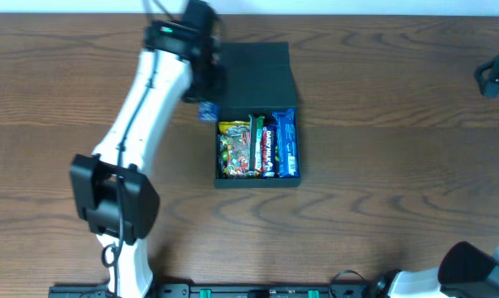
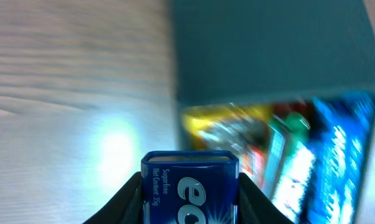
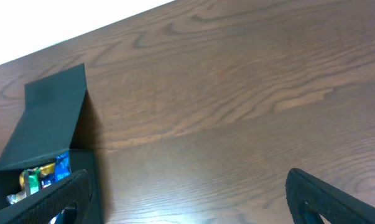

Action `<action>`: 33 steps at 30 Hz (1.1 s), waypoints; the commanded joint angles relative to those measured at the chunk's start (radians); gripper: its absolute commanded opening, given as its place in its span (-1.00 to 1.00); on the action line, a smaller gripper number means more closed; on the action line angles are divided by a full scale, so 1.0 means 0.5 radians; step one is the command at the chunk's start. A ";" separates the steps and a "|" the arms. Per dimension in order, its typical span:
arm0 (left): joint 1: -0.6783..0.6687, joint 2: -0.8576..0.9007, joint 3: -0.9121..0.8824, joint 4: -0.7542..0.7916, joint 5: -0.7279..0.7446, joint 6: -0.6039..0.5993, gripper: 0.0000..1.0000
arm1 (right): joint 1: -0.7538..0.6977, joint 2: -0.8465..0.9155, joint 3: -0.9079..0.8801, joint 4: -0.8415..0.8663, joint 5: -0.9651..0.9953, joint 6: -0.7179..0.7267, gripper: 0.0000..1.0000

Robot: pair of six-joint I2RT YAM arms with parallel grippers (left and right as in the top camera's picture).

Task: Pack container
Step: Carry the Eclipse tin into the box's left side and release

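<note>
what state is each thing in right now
container: open, lid folded back
candy packets: packed side by side inside the container
blue packet: held by the left gripper, not yet in the container
left gripper: fingers shut on the blue packet
right gripper: fingers open, empty, off to the side of the container

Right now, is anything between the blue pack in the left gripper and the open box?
Nothing visible is. The left gripper holds the blue pack just outside the box, by its far left corner. The lid is folded back off the opening. Only the sweets inside crowd the space.
</note>
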 commanded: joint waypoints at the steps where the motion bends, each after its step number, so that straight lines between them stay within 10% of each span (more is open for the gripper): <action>1: -0.224 -0.026 -0.027 -0.037 0.004 -0.077 -0.88 | 0.000 -0.003 -0.011 0.005 0.005 -0.028 0.98; 33: -0.452 -0.281 -0.930 0.568 -0.285 -0.336 -0.88 | 0.001 -0.003 -0.011 0.008 -0.018 -0.027 0.99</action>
